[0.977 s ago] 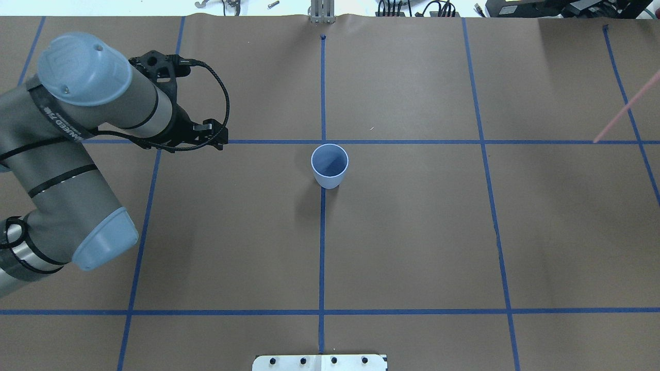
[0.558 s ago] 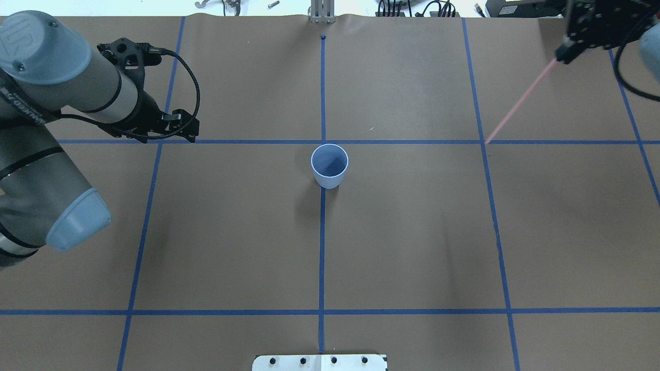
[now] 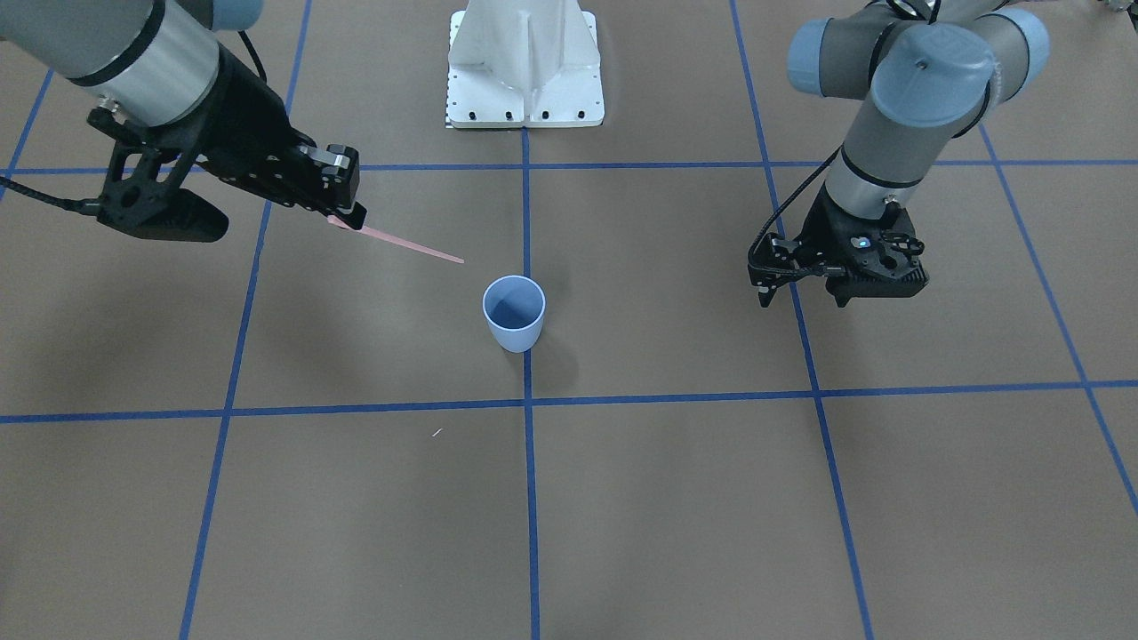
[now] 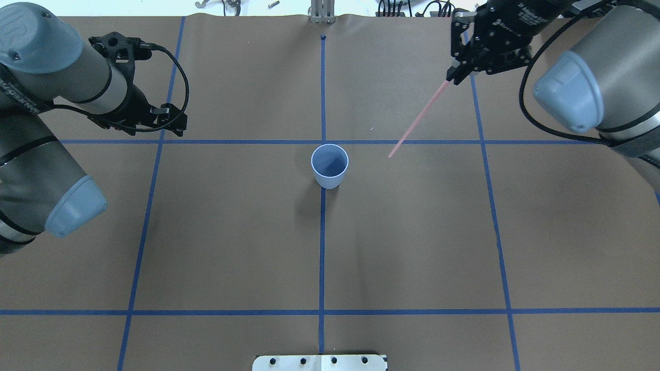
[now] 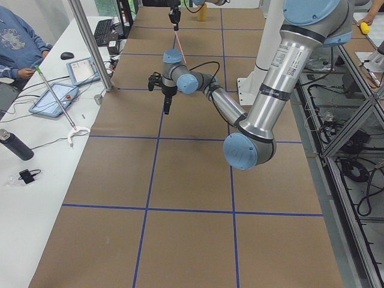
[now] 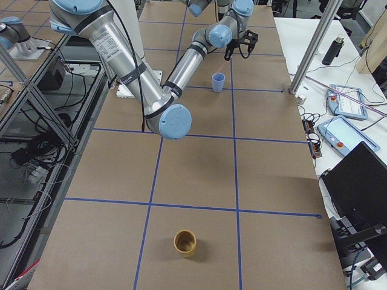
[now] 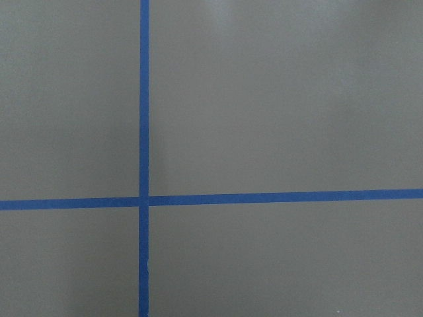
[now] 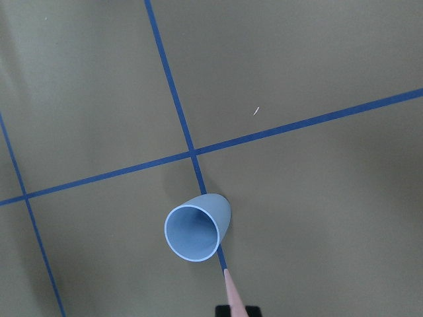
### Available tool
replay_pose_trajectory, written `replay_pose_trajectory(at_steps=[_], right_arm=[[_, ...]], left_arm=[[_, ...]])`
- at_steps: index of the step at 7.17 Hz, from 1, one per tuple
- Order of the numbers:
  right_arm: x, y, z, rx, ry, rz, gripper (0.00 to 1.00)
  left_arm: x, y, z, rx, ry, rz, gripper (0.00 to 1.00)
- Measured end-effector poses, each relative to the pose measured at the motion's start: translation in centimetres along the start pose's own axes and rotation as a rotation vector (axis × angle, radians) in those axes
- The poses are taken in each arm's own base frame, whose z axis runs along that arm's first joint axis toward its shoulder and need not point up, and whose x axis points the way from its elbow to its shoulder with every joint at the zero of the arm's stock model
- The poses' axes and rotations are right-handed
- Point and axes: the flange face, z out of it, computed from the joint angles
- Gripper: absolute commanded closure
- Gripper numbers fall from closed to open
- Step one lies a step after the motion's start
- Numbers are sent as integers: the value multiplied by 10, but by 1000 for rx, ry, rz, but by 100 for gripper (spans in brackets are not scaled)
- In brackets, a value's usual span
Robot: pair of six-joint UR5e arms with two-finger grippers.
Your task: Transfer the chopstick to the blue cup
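Closer to the blue cup (image 4: 330, 181) now, our right gripper (image 4: 452, 76) pinches the chopstick (image 4: 418, 119) by its upper end; its tip hangs near the cup.

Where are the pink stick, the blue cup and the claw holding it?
chopstick (image 4: 418, 119), overhead view, middle of the shaft.
blue cup (image 4: 329, 180), overhead view, outer wall below the rim.
right gripper (image 4: 452, 77), overhead view, between the fingertips.

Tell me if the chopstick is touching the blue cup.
Apart. In the overhead view, table shows between the tip of the chopstick and the rim of the cup. The front-facing view shows the same gap.
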Motion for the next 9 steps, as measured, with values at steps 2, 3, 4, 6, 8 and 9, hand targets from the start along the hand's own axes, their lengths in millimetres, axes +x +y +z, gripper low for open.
replay_pose_trajectory(at_steps=[2,3,4,6,8,9], right_arm=[[-10,1,34,6,11,-23,100],[-12,1,41,6,9,-24,100],[-14,1,43,6,8,-24,100],[-16,0,44,7,5,-24,100],[-18,-1,40,10,1,-22,100],[-19,-3,35,12,-6,-20,100]], left_arm=[[-1,-1,2,0,0,-1,2],[-1,-1,3,0,0,-1,2],[-1,-1,3,-1,-1,-1,2],[0,-1,4,-1,-1,-1,2],[-1,-1,5,-2,-1,-1,2],[-1,-1,5,-2,-2,-1,2]])
